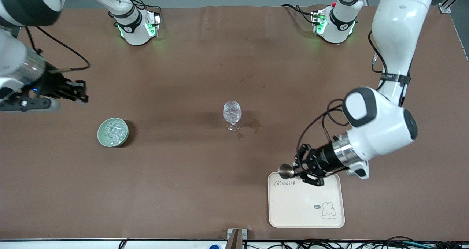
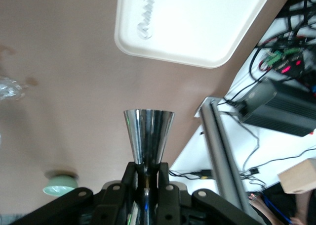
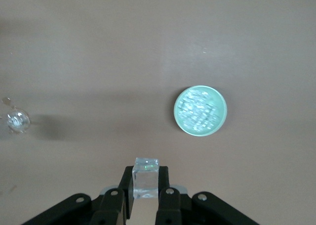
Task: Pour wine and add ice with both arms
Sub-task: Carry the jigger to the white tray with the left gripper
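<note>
Ice cube [image 3: 146, 177] pinched in right claw [image 3: 145, 198], high over bare surface [image 1: 183, 175], bowl of ice [image 1: 113, 132] below and aside, likely bound for glass [image 1: 232, 114]. Left claw [image 1: 298, 170] clamped on steel jigger [image 1: 286, 171], over tray [image 1: 306, 205] edge, probably ready for setting down.

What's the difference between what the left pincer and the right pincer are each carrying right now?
The left pincer is shut on a shiny metal jigger, tall and flared; the right pincer is shut on a clear ice cube, small and blocky. The jigger hangs over a corner of the cream tray; the ice cube is up over bare table near the green bowl. Both are gripped between closed fingers, off the table.
</note>
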You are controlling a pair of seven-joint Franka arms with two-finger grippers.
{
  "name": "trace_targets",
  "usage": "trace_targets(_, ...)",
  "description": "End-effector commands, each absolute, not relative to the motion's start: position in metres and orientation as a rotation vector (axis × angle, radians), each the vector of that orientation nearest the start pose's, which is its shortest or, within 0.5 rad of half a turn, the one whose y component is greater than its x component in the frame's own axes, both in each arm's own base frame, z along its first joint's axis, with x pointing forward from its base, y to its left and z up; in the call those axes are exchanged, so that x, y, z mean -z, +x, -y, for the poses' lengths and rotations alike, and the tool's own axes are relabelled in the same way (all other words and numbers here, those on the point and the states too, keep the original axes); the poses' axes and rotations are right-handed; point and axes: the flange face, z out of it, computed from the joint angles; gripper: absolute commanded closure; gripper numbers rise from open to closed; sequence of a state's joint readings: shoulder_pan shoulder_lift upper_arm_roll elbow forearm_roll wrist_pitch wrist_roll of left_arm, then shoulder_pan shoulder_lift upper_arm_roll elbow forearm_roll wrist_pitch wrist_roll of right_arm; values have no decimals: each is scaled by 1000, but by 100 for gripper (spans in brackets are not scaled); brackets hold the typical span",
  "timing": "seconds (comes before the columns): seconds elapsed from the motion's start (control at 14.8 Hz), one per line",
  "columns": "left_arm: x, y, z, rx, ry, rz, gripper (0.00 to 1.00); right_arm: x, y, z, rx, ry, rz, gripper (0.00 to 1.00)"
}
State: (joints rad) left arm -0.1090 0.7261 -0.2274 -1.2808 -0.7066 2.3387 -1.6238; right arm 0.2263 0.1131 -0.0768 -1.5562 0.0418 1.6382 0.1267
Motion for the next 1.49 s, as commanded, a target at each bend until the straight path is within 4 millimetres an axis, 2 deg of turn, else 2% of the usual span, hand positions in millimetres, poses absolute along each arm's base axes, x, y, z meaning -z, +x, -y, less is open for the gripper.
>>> trace_targets(0.0,-313,758,183,597,1394,-1841,97,-554,592,-143,-18,-3099,-81,99)
trace_targets(0.14,-278,764,152,612,1348,-1800,97,-535,594,-195,13,-3090,-198,99)
trace_targets(0.2,-256,764,146,649,1287,-1809,97,-525,593,-222,24,-3085,-235,99)
trace_targets(0.34,-233,768,125,651,1230,-1808,97,-506,591,-263,34,-3074,-313,99)
trace_targets(0.47,-210,767,115,676,1169,-1808,98,-490,586,-302,33,-3072,-362,100)
trace_targets(0.61,-191,765,103,669,1132,-1781,98,-480,585,-331,33,-3079,-333,100)
trace_targets(0.75,-171,761,102,664,1124,-1754,98,-466,582,-364,-15,-3046,-356,100)
trace_targets(0.88,-161,758,104,646,1136,-1707,99,-451,578,-398,-38,-3037,-369,100)
trace_targets(1.15,-143,753,104,672,1045,-1700,97,-419,548,-469,-27,-3026,-432,100)
trace_targets(1.42,-131,750,103,683,1036,-1713,89,-401,528,-496,-44,-3042,-433,99)
